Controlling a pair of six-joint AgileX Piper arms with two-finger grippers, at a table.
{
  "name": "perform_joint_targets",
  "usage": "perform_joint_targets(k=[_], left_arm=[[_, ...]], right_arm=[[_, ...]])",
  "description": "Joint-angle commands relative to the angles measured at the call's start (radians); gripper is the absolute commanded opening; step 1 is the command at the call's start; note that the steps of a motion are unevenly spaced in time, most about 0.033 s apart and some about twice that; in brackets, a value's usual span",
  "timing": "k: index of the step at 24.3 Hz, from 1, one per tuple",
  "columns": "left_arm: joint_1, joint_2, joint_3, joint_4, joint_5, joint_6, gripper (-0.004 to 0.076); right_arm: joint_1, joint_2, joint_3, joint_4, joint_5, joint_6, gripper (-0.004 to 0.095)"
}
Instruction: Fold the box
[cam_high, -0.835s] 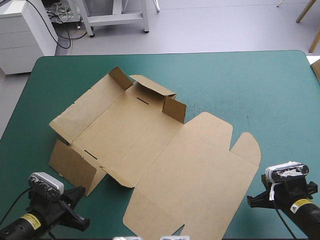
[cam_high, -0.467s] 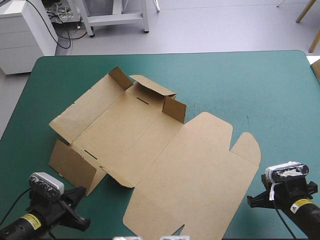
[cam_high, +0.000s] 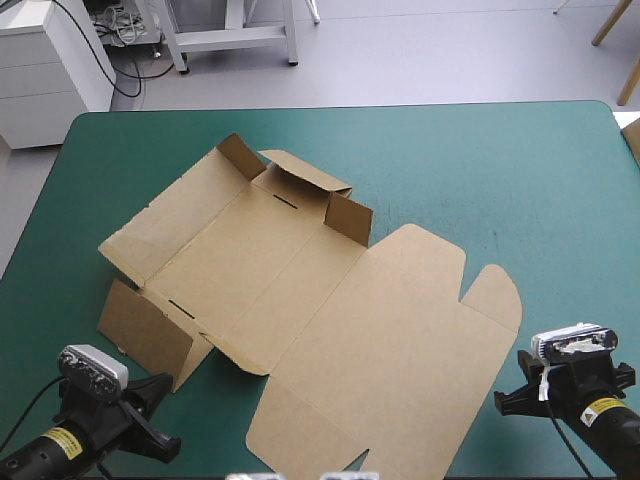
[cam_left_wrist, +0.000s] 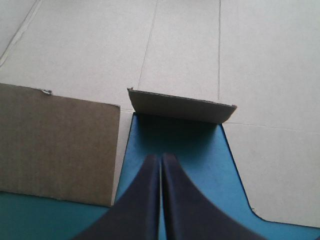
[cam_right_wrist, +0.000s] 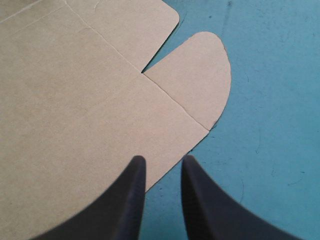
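The brown box (cam_high: 330, 300) lies as a cut sheet, mostly flat, across the middle of the table. Short flaps stand up at its far end (cam_high: 300, 185), and a side flap (cam_high: 145, 335) is raised at its near left. My left gripper (cam_high: 152, 400) is at the table's near left corner, shut, pointing at a small upright flap (cam_left_wrist: 180, 107) with the side flap (cam_left_wrist: 55, 142) beside it. My right gripper (cam_high: 512, 400) is at the near right, just off the sheet's edge. Its fingers (cam_right_wrist: 136, 172) stand slightly apart above the sheet's edge (cam_right_wrist: 75, 110), near a rounded tab (cam_right_wrist: 195, 80).
Bare teal-green cover (cam_high: 540, 180) stretches to the right of the box and along the far edge. A strip of cover (cam_left_wrist: 180, 145) lies between my left gripper (cam_left_wrist: 161, 159) and the upright flap. Both grippers sit close to the table's near edge.
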Motion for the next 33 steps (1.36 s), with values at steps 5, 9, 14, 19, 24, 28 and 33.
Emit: perform_joint_targets(k=[5,9,14,19,24,28,33], left_arm=[[-0.005,0.009,-0.034,-0.023,-0.060,-0.003,-0.0008],[-0.005,0.009,-0.034,-0.023,-0.060,-0.003,-0.0008],[-0.005,0.009,-0.034,-0.023,-0.060,-0.003,-0.0008],[-0.005,0.009,-0.034,-0.023,-0.060,-0.003,-0.0008],[-0.005,0.009,-0.034,-0.023,-0.060,-0.003,-0.0008],[-0.005,0.009,-0.034,-0.023,-0.060,-0.003,-0.0008],[-0.005,0.009,-0.034,-0.021,-0.060,-0.003,-0.0008]], right_arm=[[0.002,0.007,-0.024,-0.007,-0.060,-0.006,0.0649],[0.002,0.009,-0.034,-0.007,-0.057,-0.034,0.0649],[0.002,0.064,-0.148,-0.007,0.050,-0.056,0.0646],[0.002,0.232,-0.314,-0.011,0.159,-0.120,0.0645],[0.002,0.435,-0.481,-0.007,0.221,-0.145,0.0645],[0.002,0.567,-0.597,0.009,0.253,-0.173,0.0645],[0.002,0.721,-0.755,0.057,0.316,-0.215,0.0645]])
